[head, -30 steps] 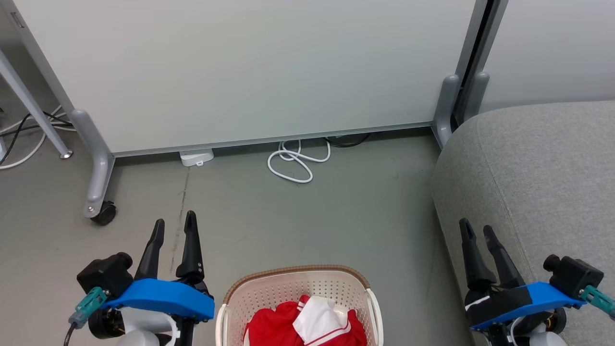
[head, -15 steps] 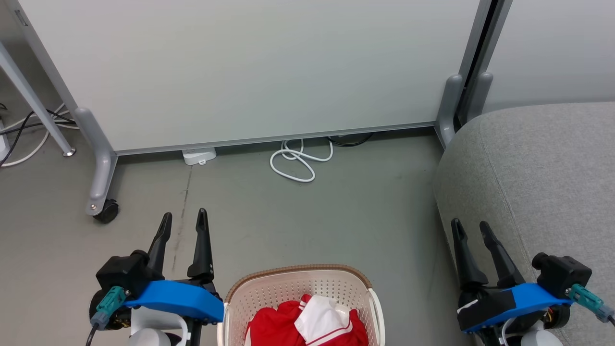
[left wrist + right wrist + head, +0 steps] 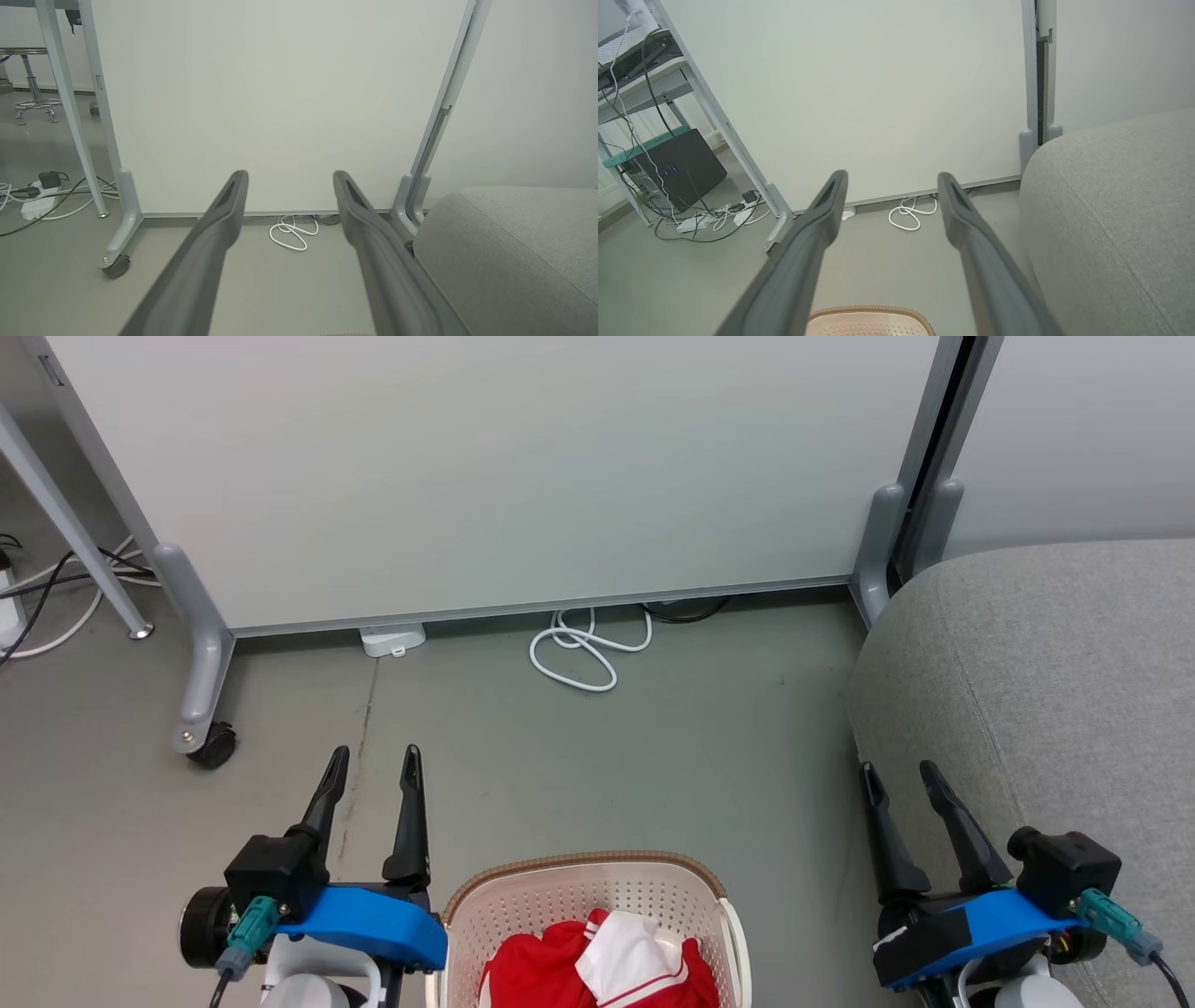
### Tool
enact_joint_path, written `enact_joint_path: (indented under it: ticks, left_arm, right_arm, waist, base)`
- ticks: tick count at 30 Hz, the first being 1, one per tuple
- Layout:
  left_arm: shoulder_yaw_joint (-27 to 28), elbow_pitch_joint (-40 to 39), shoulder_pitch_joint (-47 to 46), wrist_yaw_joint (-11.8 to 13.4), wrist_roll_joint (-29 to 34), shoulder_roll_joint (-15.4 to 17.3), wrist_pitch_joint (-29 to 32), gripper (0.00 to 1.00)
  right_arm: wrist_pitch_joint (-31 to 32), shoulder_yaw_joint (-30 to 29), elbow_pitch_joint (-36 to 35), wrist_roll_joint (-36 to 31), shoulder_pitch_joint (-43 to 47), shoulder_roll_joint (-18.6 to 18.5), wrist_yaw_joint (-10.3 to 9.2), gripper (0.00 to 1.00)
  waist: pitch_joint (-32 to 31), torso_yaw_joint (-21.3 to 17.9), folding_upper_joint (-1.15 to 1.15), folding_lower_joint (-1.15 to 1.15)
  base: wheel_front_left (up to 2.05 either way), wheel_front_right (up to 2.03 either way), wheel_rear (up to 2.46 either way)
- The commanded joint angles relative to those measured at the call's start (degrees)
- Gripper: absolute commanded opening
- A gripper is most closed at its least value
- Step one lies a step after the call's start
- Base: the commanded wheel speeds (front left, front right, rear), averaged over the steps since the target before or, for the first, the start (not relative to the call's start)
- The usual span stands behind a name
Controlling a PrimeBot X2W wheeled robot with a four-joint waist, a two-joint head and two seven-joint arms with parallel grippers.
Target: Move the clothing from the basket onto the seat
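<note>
The clothing (image 3: 551, 971), bright red with a white panel and thin white stripes, lies bunched in the cream basket (image 3: 523, 901) at the bottom centre of the head view. The basket's brown rim (image 3: 873, 311) peeks in at the bottom of the right wrist view. The light grey seat (image 3: 1046, 681) fills the right side; it also shows as the seat (image 3: 514, 252) and the seat (image 3: 1111, 224) in the wrist views. My left gripper (image 3: 372, 762) is open, left of the basket. My right gripper (image 3: 899, 774) is open, over the seat's left edge. Both hold nothing.
A white partition panel on wheeled grey legs (image 3: 201, 691) stands across the back. A coiled white cable (image 3: 579, 649) and a small white box (image 3: 392, 639) lie on the floor by it. More cables and a power strip (image 3: 35, 205) lie at far left.
Both grippers have drifted inward toward the basket, the left to the right and the right to the left. The head camera has shifted slightly. Basket and clothing are unmoved.
</note>
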Motion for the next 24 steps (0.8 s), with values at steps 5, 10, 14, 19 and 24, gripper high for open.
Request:
enact_joint_path:
  ticks: [5, 10, 14, 19, 24]
  left_arm:
    - [-0.4, 0.2, -1.3, -0.5, 3.7, 0.0, -1.1, 1.00]
    - [-0.5, 0.6, -1.3, -0.5, 5.5, -0.1, -1.6, 1.00]
    - [-0.6, 0.9, -1.4, -0.8, 7.3, -0.2, -2.0, 1.00]
    - [-0.4, 1.9, -1.5, -1.1, 9.0, -0.5, -2.6, 1.00]
    - [-0.2, 2.7, -1.7, -1.8, 10.6, -0.9, -3.2, 1.00]
  right_arm:
    - [-1.1, 0.7, -0.1, -3.6, -1.3, -0.4, 0.12, 1.00]
    - [-1.6, 1.0, 0.0, -5.5, -1.3, -0.4, 0.12, 1.00]
    - [-2.1, 1.2, 0.1, -7.3, -1.2, -0.4, 0.13, 1.00]
    - [-2.6, 1.7, 0.1, -8.9, -1.2, -0.4, 0.13, 1.00]
    - [-3.1, 2.2, 0.5, -10.4, -1.1, -0.4, 0.14, 1.00]
  waist:
    - [-0.1, 0.1, 0.00, -0.01]
    - [-0.1, 0.2, 0.00, -0.01]
    - [-0.1, 0.3, 0.00, -0.01]
    - [-0.2, 0.4, 0.00, -0.01]
    - [-0.3, 0.6, 0.00, -0.01]
  base:
    - [0.00, 0.00, 0.00]
    - [0.00, 0.00, 0.00]
    - [0.00, 0.00, 0.00]
    - [0.00, 0.00, 0.00]
    - [0.00, 0.00, 0.00]
